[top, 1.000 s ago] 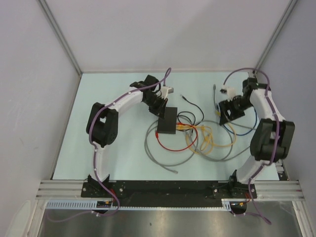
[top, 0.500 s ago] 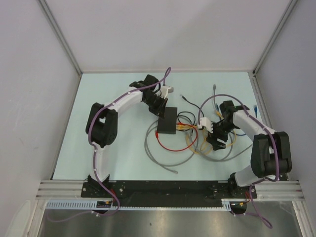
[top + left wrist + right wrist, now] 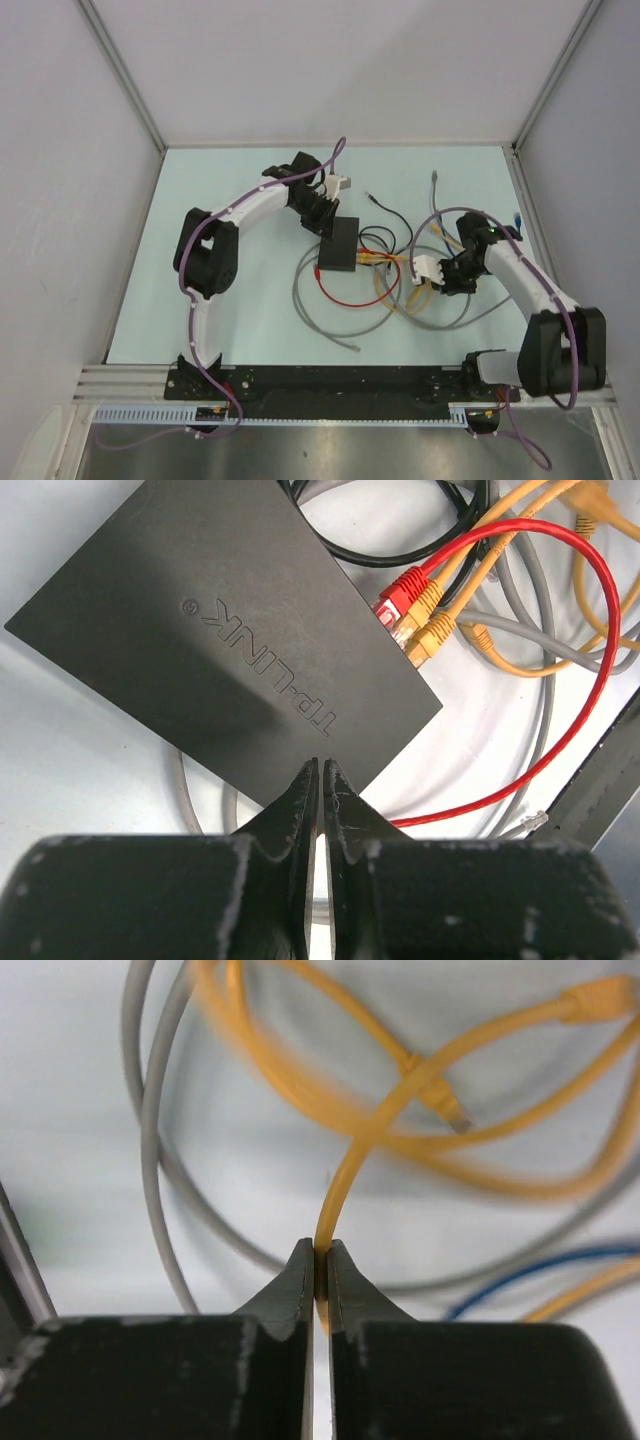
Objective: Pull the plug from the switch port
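The black switch lies flat at mid-table. A red plug and two yellow plugs sit in the ports on its right edge. My left gripper is shut and holds nothing, its tips over the switch's near corner. To the right, over the cable tangle, my right gripper is shut on a yellow cable. That cable rises from between the jaws and curves off to the upper right.
Loops of grey cable, red cable, black cable and blue cable spread around the switch. Loose yellow plug ends lie on the pale tabletop. Grey walls close in the left, back and right.
My right arm moved toward the front of the table, came down, and its jaws went from open to shut on the yellow cable. The left arm stayed still.
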Motion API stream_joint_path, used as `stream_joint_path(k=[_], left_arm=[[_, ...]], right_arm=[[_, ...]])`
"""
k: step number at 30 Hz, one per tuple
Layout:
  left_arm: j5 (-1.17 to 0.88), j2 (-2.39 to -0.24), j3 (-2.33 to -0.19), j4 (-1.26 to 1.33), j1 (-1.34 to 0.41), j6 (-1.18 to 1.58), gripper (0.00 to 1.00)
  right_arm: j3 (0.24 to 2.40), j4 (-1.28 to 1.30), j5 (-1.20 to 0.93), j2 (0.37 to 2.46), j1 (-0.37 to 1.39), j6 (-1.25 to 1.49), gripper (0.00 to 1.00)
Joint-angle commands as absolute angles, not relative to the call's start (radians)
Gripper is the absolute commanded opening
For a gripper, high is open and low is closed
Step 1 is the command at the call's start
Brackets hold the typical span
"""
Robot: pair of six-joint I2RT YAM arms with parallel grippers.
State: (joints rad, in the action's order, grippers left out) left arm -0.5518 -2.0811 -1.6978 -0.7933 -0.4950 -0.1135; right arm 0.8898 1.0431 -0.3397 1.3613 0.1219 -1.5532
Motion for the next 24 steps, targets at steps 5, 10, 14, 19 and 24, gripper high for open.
stream_joint_path(k=[5,10,14,19,24], left_arm=[[-0.571,-2.054,-1.709,-0.772,-0.489,-0.107,0.10],[-0.574,-2.054,-1.707,-0.769,-0.482,-0.104,0.10],[-0.574,-2.054,-1.707,-0.765,-0.482,-0.103,0.10],[-0.565,-2.048,-1.701,-0.769,-0.482,-0.107,0.10],[-0.561,-2.049,-1.703,-0.770,-0.483,-0.109,0.10]], right_arm=[[0.871,1.298,-0.276,1.149,-0.039,-1.940,0.00],[0.871,1.286,-0.212,1.167,-0.279,-2.163,0.00],[0.926,1.206,-0.276,1.259,-0.327,-2.080,0.00],[0.971,1.048,-0.414,1.302,-0.302,-1.840,0.00],[0.976,0.806,-0.434,1.357,-0.144,-1.440,0.00]])
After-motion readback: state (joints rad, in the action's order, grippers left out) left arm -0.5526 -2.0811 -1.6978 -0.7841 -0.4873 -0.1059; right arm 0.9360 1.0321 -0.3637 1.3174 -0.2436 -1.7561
